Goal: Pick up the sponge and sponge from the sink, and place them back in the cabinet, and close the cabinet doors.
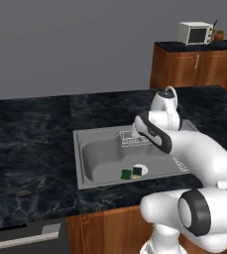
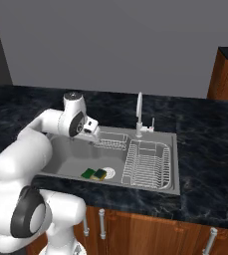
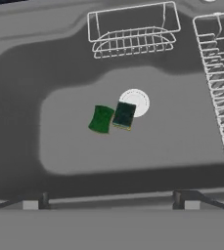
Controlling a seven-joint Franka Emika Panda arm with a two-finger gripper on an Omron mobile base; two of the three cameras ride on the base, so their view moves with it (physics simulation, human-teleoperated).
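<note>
Plain grey wall (image 1: 60, 44) behind dark marble counter (image 1: 26, 149) and wooden base cabinets (image 2: 150, 231).

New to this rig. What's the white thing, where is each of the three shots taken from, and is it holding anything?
The white thing is a jointed robot arm with a two-finger gripper, rendered in a simulated kitchen. Two shots come from cameras on its base, behind it to the left and right. The third looks down from the hand. Below lies a grey steel sink set in a dark marble counter. Two small green-faced sponges rest on the basin floor beside the round white drain. The gripper is open above them, holding nothing.
</note>
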